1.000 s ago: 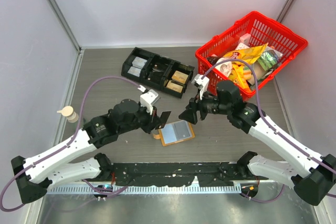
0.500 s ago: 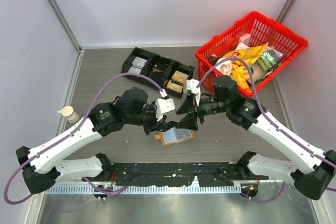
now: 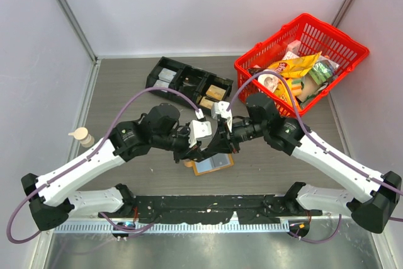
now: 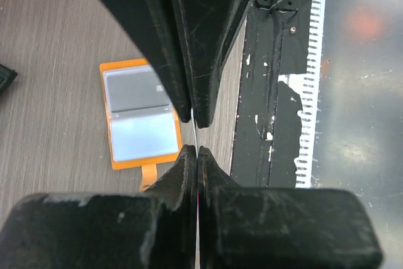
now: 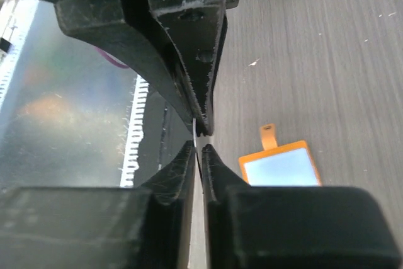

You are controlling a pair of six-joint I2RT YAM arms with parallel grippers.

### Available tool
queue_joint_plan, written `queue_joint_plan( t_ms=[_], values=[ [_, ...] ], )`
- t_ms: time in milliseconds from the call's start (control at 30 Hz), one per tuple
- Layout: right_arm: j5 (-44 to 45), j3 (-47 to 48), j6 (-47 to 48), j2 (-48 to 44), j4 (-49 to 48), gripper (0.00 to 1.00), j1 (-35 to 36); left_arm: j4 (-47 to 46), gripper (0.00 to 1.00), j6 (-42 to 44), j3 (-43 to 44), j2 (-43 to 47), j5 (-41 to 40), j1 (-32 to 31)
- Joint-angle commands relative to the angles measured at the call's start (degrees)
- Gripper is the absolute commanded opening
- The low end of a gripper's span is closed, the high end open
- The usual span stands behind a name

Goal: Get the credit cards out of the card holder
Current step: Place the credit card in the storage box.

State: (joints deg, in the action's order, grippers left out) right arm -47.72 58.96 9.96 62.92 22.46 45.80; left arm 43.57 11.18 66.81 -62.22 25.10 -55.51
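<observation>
Top external view shows the left gripper (image 3: 203, 150) reaching in from 9 o'clock and the right gripper (image 3: 221, 145) from 3 o'clock, meeting tip to tip over the middle of the table (image 3: 126, 86). Both wrist views show a thin pale card (image 4: 197, 135) edge-on between the tips. The left pincer is closed on it, and the right pincer's jaws are pressed almost together on the same sliver. The card holder (image 3: 213, 161) lies open and flat on the table, just at 6 o'clock of the meeting point, pale panels up and little tab toward 9 o'clock. Neither gripper touches it. I judge this a handover. Each side bites only at the very tips, so if one lets go before the other is firm, the card could twist out and drop. If both pull at once, it may bend or slip. Whether more cards sit in the holder I cannot tell.
</observation>
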Motion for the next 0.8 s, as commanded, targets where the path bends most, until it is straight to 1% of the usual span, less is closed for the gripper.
queue_joint_plan(
  t_ms=[0, 67, 100, 200, 267, 300, 367, 400, 433, 467, 500, 533, 567, 600, 633, 700, 767],
  values=[
    [1.75, 0.72, -0.81, 0.10, -2.16, 0.01, 0.25, -0.15, 0.02, 1.21, 2.01, 0.43, -1.71, -0.04],
    [3.33, 0.72, -1.51, 0.45, -2.42, 0.01, 0.34, -1.11, 0.11, 0.34, 1.66, 0.95, -5.92, -0.13],
    [4.12, 0.72, -1.78, 0.89, -2.59, 0.01, 0.25, -2.25, 0.19, -0.10, 1.23, 1.57, -8.99, -0.13],
    [8.94, 0.72, -5.03, 1.94, -5.04, 0.01, 0.17, -6.20, 0.46, -1.24, -0.36, 3.58, -19.44, 0.31],
    [11.59, 0.81, -7.84, 2.91, -7.59, 0.01, -0.36, -9.28, 0.61, -2.03, -1.76, 5.17, -26.74, 1.53],
    [13.52, 0.89, -9.93, 3.78, -8.56, 0.01, -1.14, -10.86, 0.67, -2.74, -2.38, 6.31, -29.56, 2.67],
    [17.02, 1.33, -13.72, 5.37, -11.64, 0.01, -2.29, -15.16, 0.73, -4.40, -4.13, 8.59, -33.87, 5.92],
    [18.36, 1.51, -14.95, 6.68, -13.13, 0.01, -2.99, -17.45, 0.78, -5.63, -5.36, 9.91, -35.81, 7.94],
    [22.72, 2.12, -17.05, 7.56, -13.92, 0.01, -3.26, -20.60, 0.82, -7.12, -7.46, 12.01, -37.74, 10.39],
    [24.68, 2.47, -18.38, 9.23, -14.98, 0.01, -3.96, -23.68, 0.85, -9.22, -8.52, 13.86, -40.98, 12.85],
    [28.44, 3.61, -20.31, 10.37, -15.34, 0.01, -4.57, -27.36, 0.89, -10.81, -11.32, 15.27, -44.23, 14.71],
    [30.30, 4.32, -21.37, 12.65, -15.69, 0.01, -5.19, -30.79, 0.92, -13.18, -13.43, 16.94, -47.92, 16.55],
    [34.85, 5.63, -24.34, 13.80, -15.78, 0.01, -5.54, -33.18, 0.96, -14.68, -15.20, 18.43, -51.78, 17.88],
    [36.63, 6.51, -25.24, 16.08, -16.21, 0.01, -6.24, -35.72, 1.00, -17.04, -16.95, 19.75, -57.04, 19.02],
    [39.09, 8.00, -27.51, 17.06, -16.39, 0.01, -6.60, -37.05, 1.00, -19.07, -18.10, 21.16, -60.23, 20.60],
    [42.78, 10.55, -31.47, 20.31, -17.27, 0.01, -7.48, -39.17, 1.00, -20.40, -20.47, 24.06, -62.18, 23.24],
    [45.51, 13.01, -34.37, 23.91, -19.37, 0.01, -8.10, -41.89, 1.00, -19.62, -23.11, 26.87, -64.03, 24.21]
  ],
)
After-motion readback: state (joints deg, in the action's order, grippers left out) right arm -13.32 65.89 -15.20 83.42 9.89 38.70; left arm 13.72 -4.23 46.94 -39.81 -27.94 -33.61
